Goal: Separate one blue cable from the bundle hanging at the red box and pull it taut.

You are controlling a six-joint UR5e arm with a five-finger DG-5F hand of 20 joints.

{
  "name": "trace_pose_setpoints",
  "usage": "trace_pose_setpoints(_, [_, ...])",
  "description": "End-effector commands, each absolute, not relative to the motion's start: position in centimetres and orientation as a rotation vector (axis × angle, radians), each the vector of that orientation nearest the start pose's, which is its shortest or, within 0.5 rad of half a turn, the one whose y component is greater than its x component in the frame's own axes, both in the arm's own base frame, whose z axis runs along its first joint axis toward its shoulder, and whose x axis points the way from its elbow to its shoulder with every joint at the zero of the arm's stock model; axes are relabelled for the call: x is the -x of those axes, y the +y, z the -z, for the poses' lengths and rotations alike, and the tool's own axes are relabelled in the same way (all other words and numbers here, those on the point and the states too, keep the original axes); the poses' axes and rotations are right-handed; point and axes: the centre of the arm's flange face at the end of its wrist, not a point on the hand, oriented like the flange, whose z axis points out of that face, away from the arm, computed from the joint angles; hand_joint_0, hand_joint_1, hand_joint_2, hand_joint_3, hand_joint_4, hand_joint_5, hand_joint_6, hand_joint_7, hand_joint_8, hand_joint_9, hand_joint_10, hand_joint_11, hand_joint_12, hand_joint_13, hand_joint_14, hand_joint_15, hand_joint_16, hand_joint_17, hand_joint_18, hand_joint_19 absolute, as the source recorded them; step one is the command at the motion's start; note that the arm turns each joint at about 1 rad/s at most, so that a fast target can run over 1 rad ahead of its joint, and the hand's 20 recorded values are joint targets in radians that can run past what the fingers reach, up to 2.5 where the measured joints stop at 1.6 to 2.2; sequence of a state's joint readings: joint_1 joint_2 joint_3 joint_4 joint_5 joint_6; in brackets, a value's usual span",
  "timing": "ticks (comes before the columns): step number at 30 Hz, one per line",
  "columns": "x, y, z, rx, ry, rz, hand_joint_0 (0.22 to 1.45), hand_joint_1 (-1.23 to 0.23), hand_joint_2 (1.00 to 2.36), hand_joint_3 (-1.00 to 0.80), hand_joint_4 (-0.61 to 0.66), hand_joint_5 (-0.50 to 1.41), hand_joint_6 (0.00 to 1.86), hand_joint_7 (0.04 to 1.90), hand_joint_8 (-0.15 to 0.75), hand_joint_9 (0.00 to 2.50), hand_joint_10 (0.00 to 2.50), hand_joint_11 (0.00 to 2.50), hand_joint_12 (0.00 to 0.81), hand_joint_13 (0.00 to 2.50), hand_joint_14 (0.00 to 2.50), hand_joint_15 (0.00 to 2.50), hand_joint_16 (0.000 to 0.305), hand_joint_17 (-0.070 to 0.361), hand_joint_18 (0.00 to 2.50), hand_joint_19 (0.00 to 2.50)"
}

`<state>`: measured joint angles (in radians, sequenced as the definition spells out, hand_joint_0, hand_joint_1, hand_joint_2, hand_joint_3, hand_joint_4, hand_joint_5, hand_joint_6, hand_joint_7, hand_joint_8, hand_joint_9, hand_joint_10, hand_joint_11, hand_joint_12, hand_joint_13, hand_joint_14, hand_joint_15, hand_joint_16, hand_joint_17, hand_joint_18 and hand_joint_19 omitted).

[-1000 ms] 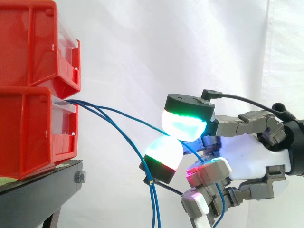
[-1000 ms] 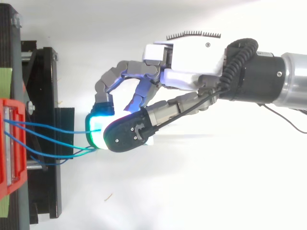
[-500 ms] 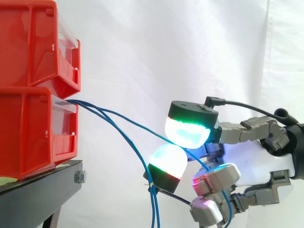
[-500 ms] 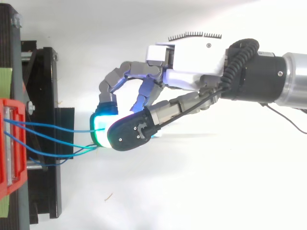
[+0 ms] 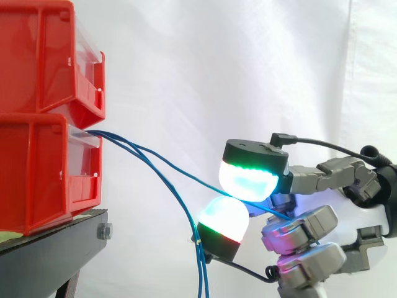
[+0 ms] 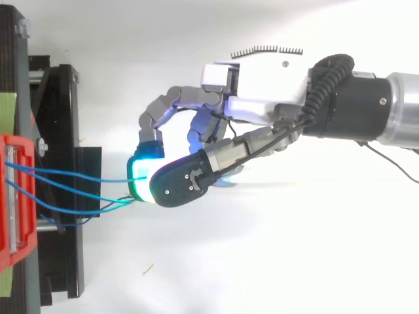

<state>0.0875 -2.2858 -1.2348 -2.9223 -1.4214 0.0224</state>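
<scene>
A white curtain hangs behind the whole set-up, and the floor under it is pale in the top view. One blue cable (image 5: 180,168) leaves the front of the lower red bin (image 5: 37,174) and slants down and away from it in an almost straight line, with only a slight sag. Its far end goes in between two glowing fingertips (image 5: 248,180), one above and one below, which close on it. Past those pads a short run of blue shows again, heading toward the curled fingers underneath.

The remaining blue cables (image 5: 200,267) come out of the same bin opening, curve down and hang in a loose bunch just beside the lower pad, apart from the pinched strand. In the top view the strands fan out from the bin and draw together near the pads.

The robot hand (image 6: 268,85) reaches in from the right and pinches that single cable; its other fingers are bent in below the palm.

A second red bin (image 5: 43,56) sits stacked on the lower one, and both rest on a black stand (image 5: 49,254).
</scene>
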Motion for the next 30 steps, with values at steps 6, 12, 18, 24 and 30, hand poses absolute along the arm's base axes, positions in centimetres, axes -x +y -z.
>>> trace_pose_setpoints(6, [-73.27,-8.39,-22.31,-1.367,1.300,-1.117,0.72,-0.74,1.01,-0.35,-0.05,-0.22,0.93,1.00,0.274,1.07,1.00,1.42,0.336,1.17,1.09,1.51,0.041,0.092,1.19,1.21])
trace_pose_setpoints(12, [-73.25,-8.62,-22.31,-1.368,1.298,-1.115,0.72,-0.74,1.01,-0.35,-0.06,-0.22,0.93,0.99,0.273,1.07,1.05,1.38,0.337,1.14,1.28,1.50,0.040,0.090,1.21,1.26])
trace_pose_setpoints(18, [-73.25,-8.65,-22.31,-1.369,1.295,-1.112,0.73,-0.74,1.01,-0.35,-0.05,-0.22,0.93,0.99,0.273,1.07,1.12,1.35,0.333,1.12,1.42,1.45,0.038,0.085,1.25,1.39])
trace_pose_setpoints(24, [-73.30,-8.60,-22.35,-1.363,1.296,-1.118,0.73,-0.75,1.01,-0.34,-0.05,-0.22,0.93,0.98,0.276,1.05,1.21,1.33,0.325,1.11,1.48,1.44,0.036,0.081,1.30,1.48])
trace_pose_setpoints(30, [-72.54,-8.78,-23.22,-1.368,1.343,-1.115,0.73,-0.75,1.01,-0.34,-0.05,-0.22,0.93,0.98,0.278,1.05,1.25,1.32,0.330,1.11,1.51,1.45,0.036,0.081,1.31,1.49])
